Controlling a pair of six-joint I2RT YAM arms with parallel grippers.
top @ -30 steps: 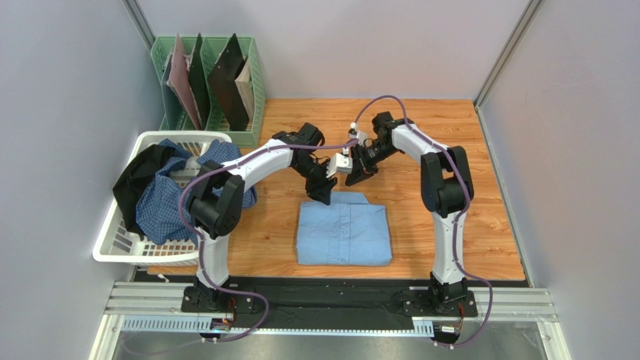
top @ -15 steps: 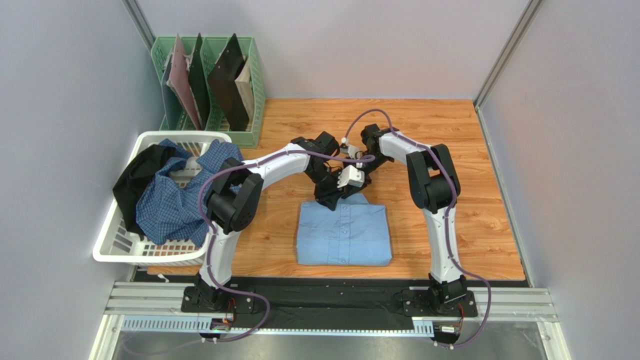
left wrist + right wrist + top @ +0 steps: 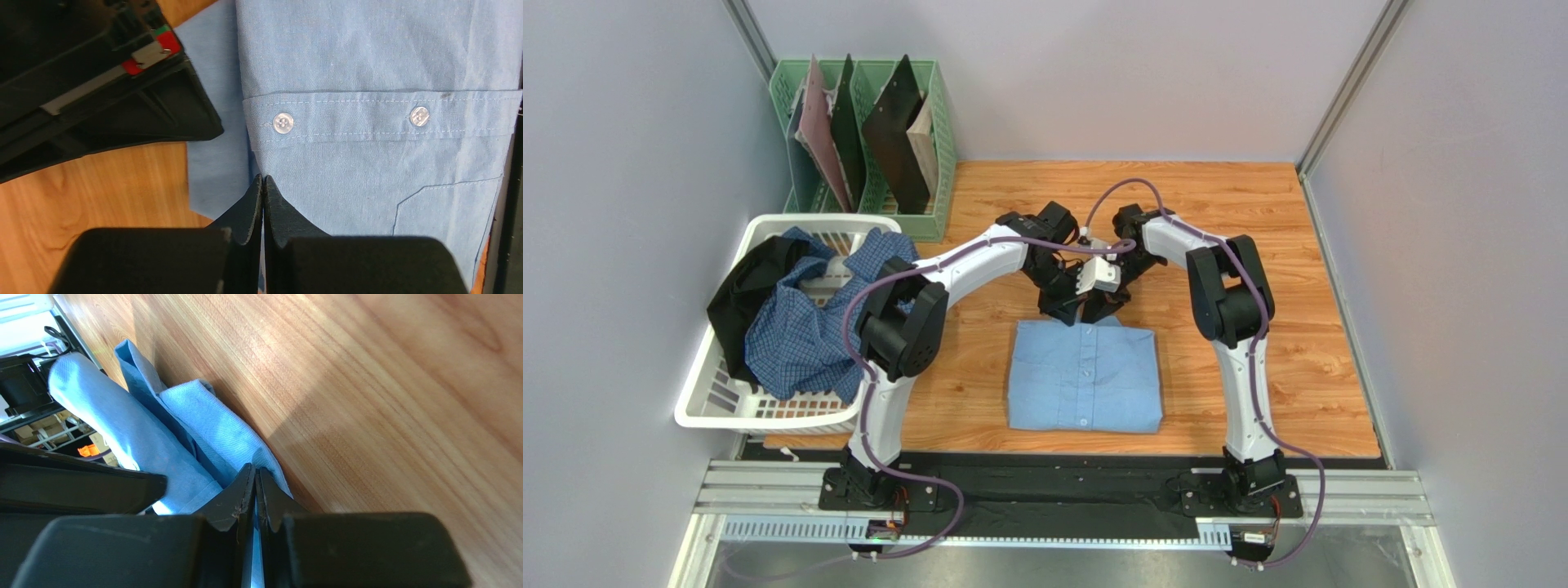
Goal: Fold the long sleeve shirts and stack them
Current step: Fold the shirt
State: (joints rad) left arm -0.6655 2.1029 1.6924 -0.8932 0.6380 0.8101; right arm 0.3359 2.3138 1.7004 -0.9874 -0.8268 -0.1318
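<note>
Blue-and-white checked cloth marks the second long sleeve shirt (image 3: 799, 337), heaped unfolded in the white basket (image 3: 707, 410) at the left of the top view, beside a black garment (image 3: 750, 288). At centre frame, the plain light blue shirt (image 3: 1085, 380) lies on the wooden surface (image 3: 1308, 368) as a folded rectangle, button placket up.

The left hand (image 3: 1064, 309) sits at the upper edge of that rectangle. In its wrist view the fingers are pressed fully together over the cloth beside the top button. Whether a fold is nipped between them cannot be told. The right hand (image 3: 1097, 292), just beside it, is likewise closed, and its wrist view shows a strip of blue cloth between the fingers, so it appears to pinch the layered edge.

The step in hand is judged to be squaring or shifting the folded shirt by its upper edge. To do it well:
- Move both hands together and keep them low, so the stacked layers slide without opening.
- Avoid pulling the hands apart, which would skew the placket.
- Let go with both at once.

The checked shirt is not yet folded.
</note>
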